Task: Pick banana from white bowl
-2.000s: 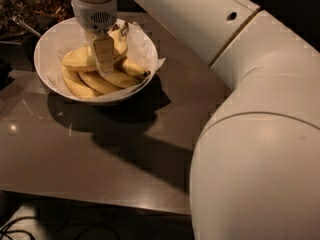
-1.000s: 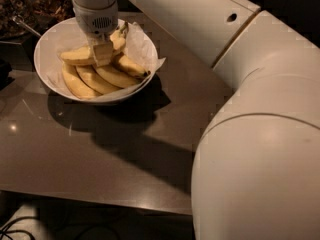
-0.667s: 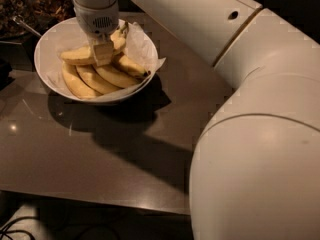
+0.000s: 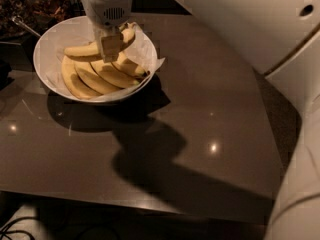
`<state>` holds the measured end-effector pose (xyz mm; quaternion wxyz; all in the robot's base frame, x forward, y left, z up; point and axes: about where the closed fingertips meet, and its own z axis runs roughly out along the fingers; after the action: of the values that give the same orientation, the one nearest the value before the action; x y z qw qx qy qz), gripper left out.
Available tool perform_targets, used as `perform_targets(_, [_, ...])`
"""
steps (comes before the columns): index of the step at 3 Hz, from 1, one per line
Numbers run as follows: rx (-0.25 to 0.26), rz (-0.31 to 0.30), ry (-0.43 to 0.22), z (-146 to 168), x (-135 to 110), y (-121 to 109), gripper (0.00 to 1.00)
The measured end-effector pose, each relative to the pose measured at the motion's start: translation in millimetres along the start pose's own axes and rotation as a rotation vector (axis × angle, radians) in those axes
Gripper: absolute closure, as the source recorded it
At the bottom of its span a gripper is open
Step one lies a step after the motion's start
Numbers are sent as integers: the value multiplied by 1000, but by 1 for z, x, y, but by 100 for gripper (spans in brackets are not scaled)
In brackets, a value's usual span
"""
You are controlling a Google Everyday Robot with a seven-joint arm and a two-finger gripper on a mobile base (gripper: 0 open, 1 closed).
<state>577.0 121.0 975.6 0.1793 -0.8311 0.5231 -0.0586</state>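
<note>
Well, gripper (image 4: 111, 45): down inside the white bowl, over its upper middle; the pale pads are closed across the middle of the banana.
Banana (image 4: 80, 50): one, long and gently curved, yellow; it lies on top of the other fruit in the bowl's far half, with both ends showing either side of the gripper.
White bowl (image 4: 42, 71): one, wide and round, on the table's far left part.
Crumpled paper (image 4: 148, 46): one white sheet lining the bowl, its edge sticking out over the right rim.
Bunched bananas (image 4: 95, 79): four as far as can be counted, more curved, side by side beneath the banana; one has a dark tip at the right.
Markings: a round grille (image 4: 114, 13) of small holes on the wrist housing above the gripper.
Arm (image 4: 250, 19): one, white, filling the upper right and the right edge.
Table (image 4: 225, 104): one, dark and glossy, bearing the arm's shadow (image 4: 150, 154).
Dark dish (image 4: 30, 4): one at the top left, just beside the white bowl, contents unclear, with one thin handle (image 4: 24, 27) sticking out.
</note>
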Motion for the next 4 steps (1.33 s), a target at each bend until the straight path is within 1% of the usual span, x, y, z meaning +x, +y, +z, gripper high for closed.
perform_targets(1, [50,-8,-14,-24,-3,11,100])
perform_targets(2, [85,-16,-39,-40,-6,23,100])
perform_targets(3, [127,-24,-85,-50,-6,38,100])
perform_targets(4, [129,-22,-91,-50,-6,36,100])
